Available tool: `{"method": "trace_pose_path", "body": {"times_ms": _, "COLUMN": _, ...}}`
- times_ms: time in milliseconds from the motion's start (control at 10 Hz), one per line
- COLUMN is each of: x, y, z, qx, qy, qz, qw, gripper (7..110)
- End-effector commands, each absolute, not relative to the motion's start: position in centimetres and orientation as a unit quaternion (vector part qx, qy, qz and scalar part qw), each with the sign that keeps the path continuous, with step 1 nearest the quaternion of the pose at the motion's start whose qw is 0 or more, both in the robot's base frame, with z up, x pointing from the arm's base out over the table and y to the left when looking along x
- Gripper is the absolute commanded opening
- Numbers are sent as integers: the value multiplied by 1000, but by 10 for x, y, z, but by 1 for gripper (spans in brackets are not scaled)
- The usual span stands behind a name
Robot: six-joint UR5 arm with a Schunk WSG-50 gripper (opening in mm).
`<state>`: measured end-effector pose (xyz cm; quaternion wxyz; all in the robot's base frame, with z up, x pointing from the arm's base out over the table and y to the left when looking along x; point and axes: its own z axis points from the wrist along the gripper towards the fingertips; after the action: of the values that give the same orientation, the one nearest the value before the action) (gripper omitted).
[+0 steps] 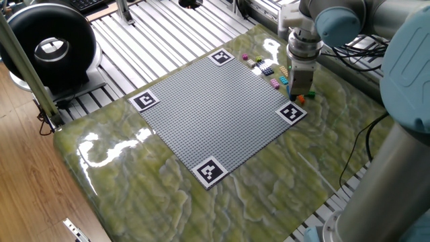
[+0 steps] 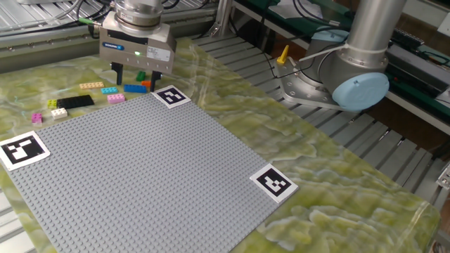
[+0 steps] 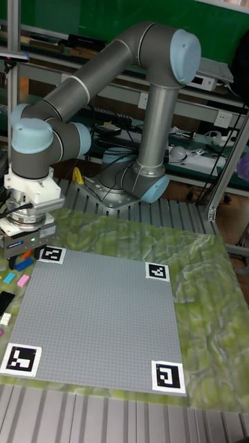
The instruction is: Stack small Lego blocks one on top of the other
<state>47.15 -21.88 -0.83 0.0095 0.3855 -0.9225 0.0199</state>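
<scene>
One fixed view: no readable writing, only four b/w marker tags at the corners of the grey baseplate. The gripper hangs low just past the baseplate's far right edge, beside an orange block on the marbled green table; other small Lego blocks lie in a loose row along that edge, near the table rim. Baseplate itself bare, lots of room on it. Other fixed view: gripper body has a small label and a green light, text too small to read. Its two dark fingers stand apart, roughly a block-length gap, straddling a blue block w/ the orange one and a green one behind it; can't tell whether either finger touches, nothing lifted. Just in front sit cyan, pink, a peach strip, a black piece, white, yellow-green, magenta. All loose, none stacked. Tall fixed view: arm reaches over from its base to the baseplate's far left corner; gripper in view at frame edge, blocks barely show.
</scene>
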Motion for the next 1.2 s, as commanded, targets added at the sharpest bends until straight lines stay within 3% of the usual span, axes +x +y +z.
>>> {"method": "trace_pose_path", "body": {"times_ms": 0, "x": 473, "y": -217, "z": -9, "qx": 387, "qy": -922, "qz": 15, "qw": 6, "gripper": 66}}
{"method": "trace_pose_path", "body": {"times_ms": 500, "x": 473, "y": -217, "z": -8, "qx": 387, "qy": -922, "qz": 10, "qw": 8, "gripper": 66}}
{"method": "trace_pose_path", "body": {"times_ms": 600, "x": 473, "y": -217, "z": -9, "qx": 387, "qy": -922, "qz": 11, "qw": 8, "gripper": 44}}
{"method": "trace_pose_path", "body": {"times_ms": 1100, "x": 474, "y": -217, "z": -10, "qx": 389, "qy": -921, "qz": 12, "qw": 8, "gripper": 44}}
